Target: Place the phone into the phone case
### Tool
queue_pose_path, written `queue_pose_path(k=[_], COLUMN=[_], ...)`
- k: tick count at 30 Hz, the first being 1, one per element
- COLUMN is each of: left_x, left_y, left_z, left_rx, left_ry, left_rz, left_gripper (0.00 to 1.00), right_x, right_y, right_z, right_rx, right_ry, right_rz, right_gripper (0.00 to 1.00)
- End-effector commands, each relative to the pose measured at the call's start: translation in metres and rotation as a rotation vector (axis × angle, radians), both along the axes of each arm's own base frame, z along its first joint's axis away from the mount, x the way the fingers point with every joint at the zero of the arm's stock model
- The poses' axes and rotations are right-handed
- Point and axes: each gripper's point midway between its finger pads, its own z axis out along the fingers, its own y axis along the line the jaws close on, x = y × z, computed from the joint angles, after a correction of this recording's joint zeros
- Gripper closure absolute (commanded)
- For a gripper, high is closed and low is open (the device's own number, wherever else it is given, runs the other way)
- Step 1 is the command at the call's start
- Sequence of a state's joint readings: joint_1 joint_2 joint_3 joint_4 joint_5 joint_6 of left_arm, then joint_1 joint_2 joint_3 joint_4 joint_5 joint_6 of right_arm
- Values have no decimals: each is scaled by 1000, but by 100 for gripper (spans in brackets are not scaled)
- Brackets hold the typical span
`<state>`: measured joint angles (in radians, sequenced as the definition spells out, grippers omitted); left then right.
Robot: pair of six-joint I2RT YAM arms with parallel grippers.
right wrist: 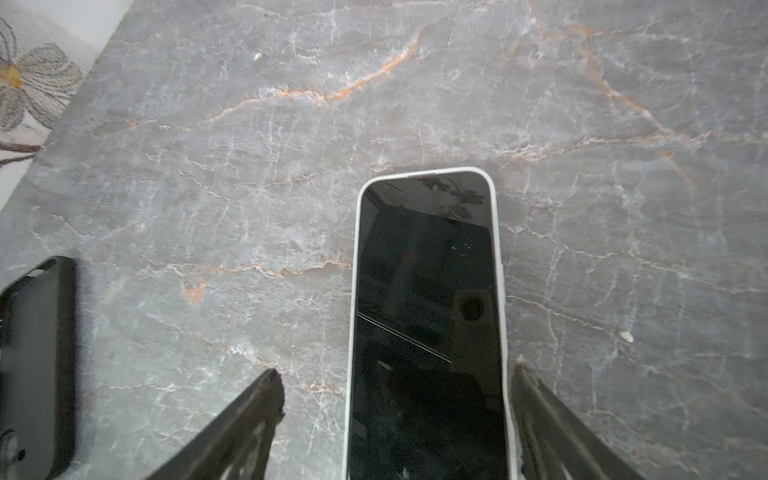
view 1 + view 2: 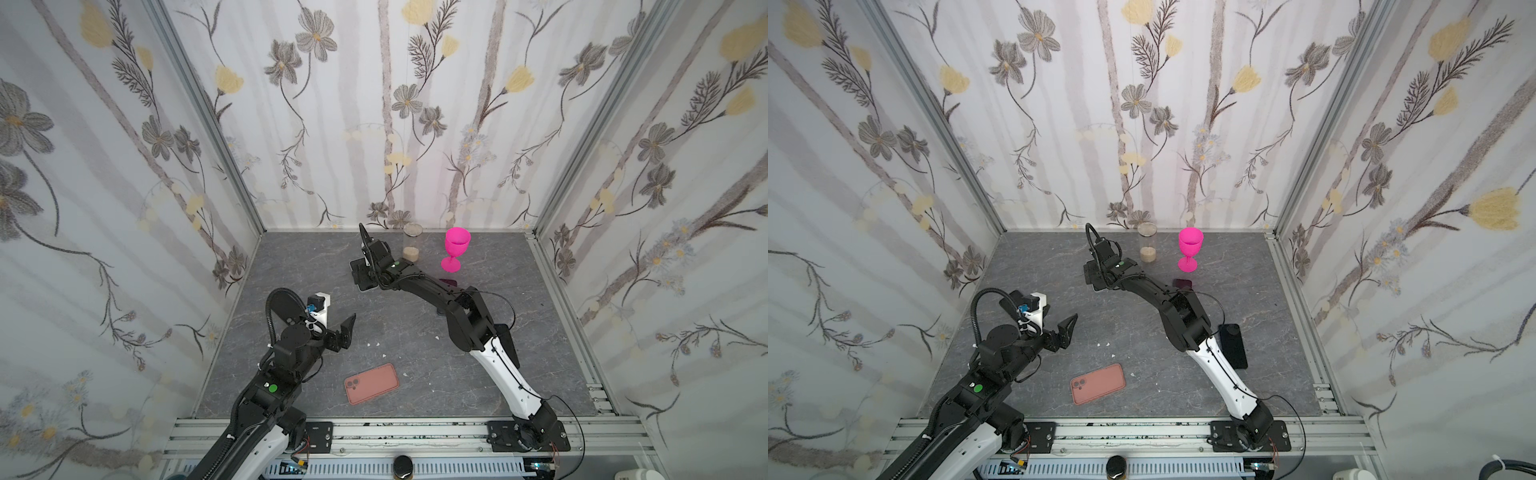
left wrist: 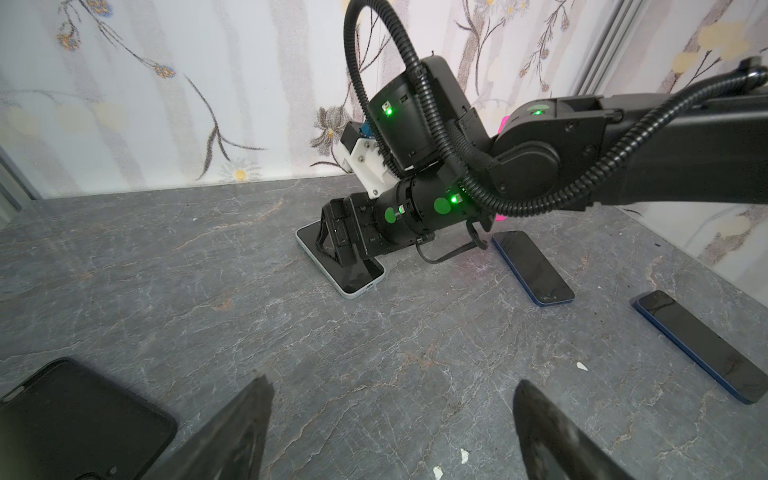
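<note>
Two spread pincers: left pincer (image 3: 392, 381) idle, right pincer (image 1: 395, 369) straddling the far white-rimmed phone (image 1: 428, 291), likely the pickup step, next needing a square closure on its edges.

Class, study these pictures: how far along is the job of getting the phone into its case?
Done: nothing yet; the phone lies screen-up on the table, uncased. In hand: the right gripper straddles it, jaws open, no grip. The left gripper hangs open by the black case. Left: grasp the phone, carry it over, seat it in a case.
</note>
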<state>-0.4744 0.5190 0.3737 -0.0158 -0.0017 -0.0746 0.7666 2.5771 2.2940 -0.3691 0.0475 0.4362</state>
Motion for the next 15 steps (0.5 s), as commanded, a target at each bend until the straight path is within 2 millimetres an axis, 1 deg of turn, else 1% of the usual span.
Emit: queue_pose_path(k=[1, 3, 5, 8, 12, 15], left_x=[3, 4, 5, 8, 10, 13], left_y=[2, 3, 4, 4, -1, -7], left_z=[5, 4, 3, 0, -6, -12], left_rx=[7, 9, 14, 18, 11, 8], left_ry=[-24, -16, -9, 8, 61, 113], left_rz=[17, 24, 33, 38, 27, 15], left_gripper=[11, 12, 13, 13, 15, 16], right_x=[2, 1, -2, -10, -28, -42], right_y=[-2, -8, -16, -34, -68, -96], right_z=[63, 91, 115, 149, 176, 184], right_rx=[58, 66, 65, 38, -22, -68], right_ry=[-76, -112, -140, -179, -226, -260], right_rz=[-18, -35, -45, -61, -88, -127], right_gripper=[17, 19, 19, 18, 15, 13])
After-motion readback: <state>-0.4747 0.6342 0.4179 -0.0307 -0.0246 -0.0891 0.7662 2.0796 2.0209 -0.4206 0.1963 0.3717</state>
